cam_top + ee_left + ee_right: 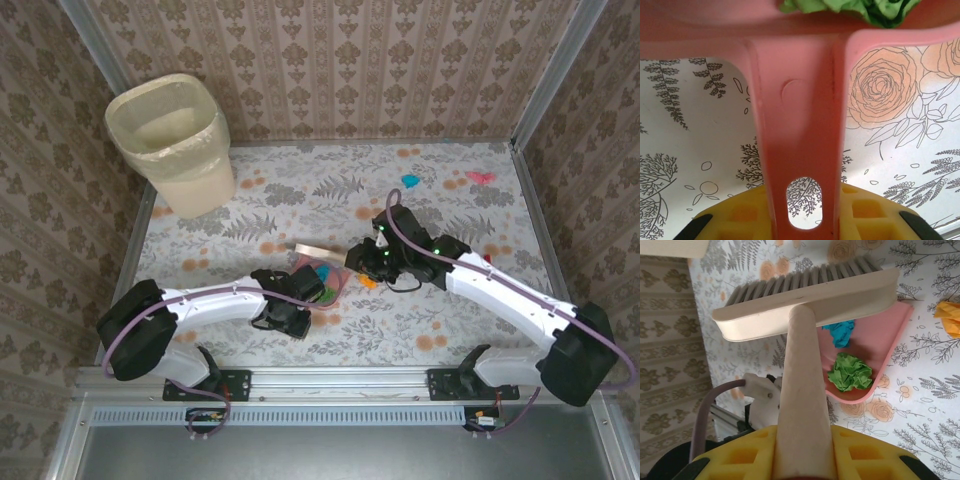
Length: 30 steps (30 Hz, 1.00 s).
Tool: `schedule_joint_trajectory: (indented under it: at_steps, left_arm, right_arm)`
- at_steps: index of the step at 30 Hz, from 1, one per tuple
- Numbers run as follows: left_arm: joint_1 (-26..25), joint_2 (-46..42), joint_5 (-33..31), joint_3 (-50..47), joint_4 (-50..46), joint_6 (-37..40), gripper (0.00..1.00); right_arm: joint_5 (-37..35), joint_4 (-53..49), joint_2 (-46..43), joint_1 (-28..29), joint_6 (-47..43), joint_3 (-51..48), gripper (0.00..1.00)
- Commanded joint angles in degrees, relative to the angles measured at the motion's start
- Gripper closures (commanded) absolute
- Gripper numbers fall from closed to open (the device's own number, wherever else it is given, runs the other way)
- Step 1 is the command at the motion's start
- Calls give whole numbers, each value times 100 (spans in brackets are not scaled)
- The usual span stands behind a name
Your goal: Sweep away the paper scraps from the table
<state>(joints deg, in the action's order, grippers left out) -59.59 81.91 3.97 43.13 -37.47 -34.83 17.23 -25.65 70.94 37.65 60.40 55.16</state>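
My left gripper [292, 303] is shut on the handle of a pink dustpan [336, 288], whose handle [800, 150] runs up between the yellow pads. The right gripper [384, 256] is shut on the cream handle of a brush [802, 390]; its head [810, 295] stands over the pan's mouth. A green scrap [850, 372] and a blue scrap [840, 332] lie inside the pan [880, 335]. An orange scrap [950, 317] lies on the table [300, 190] just right of the pan. Further back lie a blue scrap [411, 180] and a pink one [480, 177].
A cream waste bin [175, 140] with a liner stands at the table's back left corner. Brown patterned walls close in the table on three sides. A metal rail [340, 380] runs along the near edge by the arm bases.
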Motion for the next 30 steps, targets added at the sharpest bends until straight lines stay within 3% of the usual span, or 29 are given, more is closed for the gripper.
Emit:
schedule_joint_trajectory:
  at_steps: [1,11,15,21,30]
  left_arm:
    - [-37,-104,170,-76,34,143,100]
    - [-44,-371,387,-215,21,213,100]
    - [-96,-487,391,-284,-104,214,100]
    - [-218,-500,302,-314,-259,110,100]
    - [-301,-549,200,-262,-402,55,100]
  right_arm:
    - [16,247,-537,-273,337,-142,100]
    - [-3065,-2421,-1506,-469,-1207,382,100]
    - [-2955,-3385,-1338,-462,-2250,625,100]
    - [-2596,-4619,-906,-436,-2748,707,100]
    - [-2556,-4999,-832,125,-2996,939,100]
